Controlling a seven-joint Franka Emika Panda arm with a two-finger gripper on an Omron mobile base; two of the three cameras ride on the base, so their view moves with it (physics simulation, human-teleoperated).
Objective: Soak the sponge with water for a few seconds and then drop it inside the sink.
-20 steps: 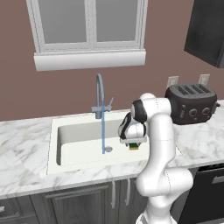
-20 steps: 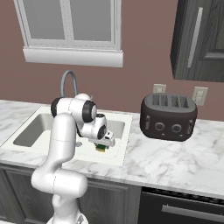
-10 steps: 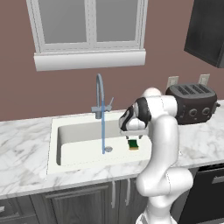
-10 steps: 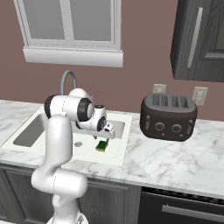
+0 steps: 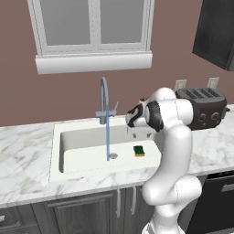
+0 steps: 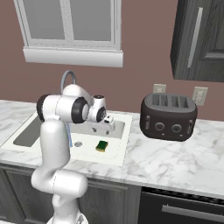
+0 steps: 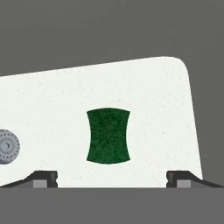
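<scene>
Small yellow sponge with dark green scrub top (image 7: 108, 135) is lying mid-frame in the off-white rectangular sink (image 7: 144, 87), claw (image 7: 111, 178) hanging released above—I'd be lifting straight clear.

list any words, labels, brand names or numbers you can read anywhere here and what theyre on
None: no readable text in any view.
Toaster: round knobs on its front, no lettering or numbers legible.
Wall outlets: blank plates, no markings.
Sponge lying on the sink floor, green side up: no brand or print.
Cabinets, window, counter and the arm: plain surfaces, no signs.
</scene>
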